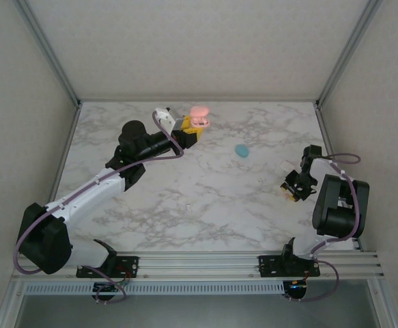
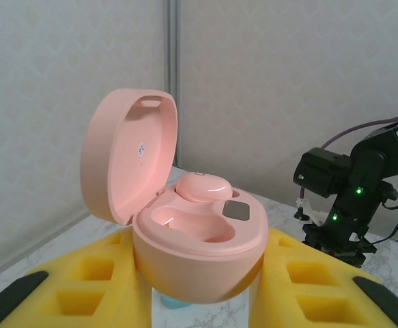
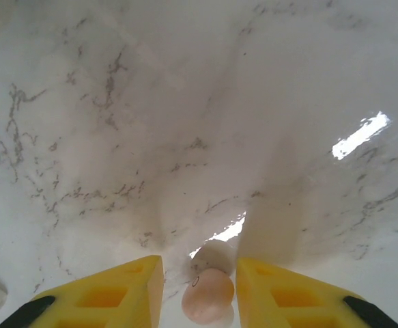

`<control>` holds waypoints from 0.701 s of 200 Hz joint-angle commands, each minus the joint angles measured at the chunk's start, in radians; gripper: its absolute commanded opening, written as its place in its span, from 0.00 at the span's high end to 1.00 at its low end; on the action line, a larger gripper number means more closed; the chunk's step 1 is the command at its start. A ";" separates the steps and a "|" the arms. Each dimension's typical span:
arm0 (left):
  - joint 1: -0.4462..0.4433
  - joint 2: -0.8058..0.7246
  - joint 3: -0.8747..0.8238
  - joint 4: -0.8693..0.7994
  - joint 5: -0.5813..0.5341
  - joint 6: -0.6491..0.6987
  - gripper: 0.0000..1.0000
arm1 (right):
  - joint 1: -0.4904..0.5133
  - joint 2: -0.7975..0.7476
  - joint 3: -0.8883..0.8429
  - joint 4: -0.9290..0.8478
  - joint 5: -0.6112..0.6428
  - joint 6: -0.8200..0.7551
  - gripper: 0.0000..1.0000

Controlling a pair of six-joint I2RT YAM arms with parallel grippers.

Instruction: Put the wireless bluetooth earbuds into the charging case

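Charging case [image 2: 185,232]: pale pink inside and out, with a dark grey square patch [image 2: 236,210] in the base.
Seated earbud [image 2: 202,186]: same pink.
Loose earbud [image 3: 209,294]: pale pink.
Left gripper [image 2: 199,270] and right gripper [image 3: 200,273]: yellow fingers, black at the roots.
Table [image 1: 205,212]: white marble, grey veining.
Rounded item [image 1: 242,151]: teal.
Walls [image 1: 199,48]: off-white, faint repeat pattern.

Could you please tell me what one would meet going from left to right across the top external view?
Left arm's big black joint → open pink charging case → teal rounded piece → right gripper → right arm's big black joint.
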 commanded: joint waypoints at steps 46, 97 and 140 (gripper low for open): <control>-0.011 0.009 0.033 -0.002 -0.008 0.003 0.82 | 0.000 0.032 0.022 -0.011 -0.009 -0.036 0.72; -0.011 0.013 0.041 -0.009 -0.005 0.003 0.82 | 0.019 0.050 0.041 -0.032 0.007 -0.077 0.73; -0.011 0.014 0.041 -0.012 -0.004 0.002 0.82 | 0.046 0.055 0.048 -0.055 0.032 -0.087 0.73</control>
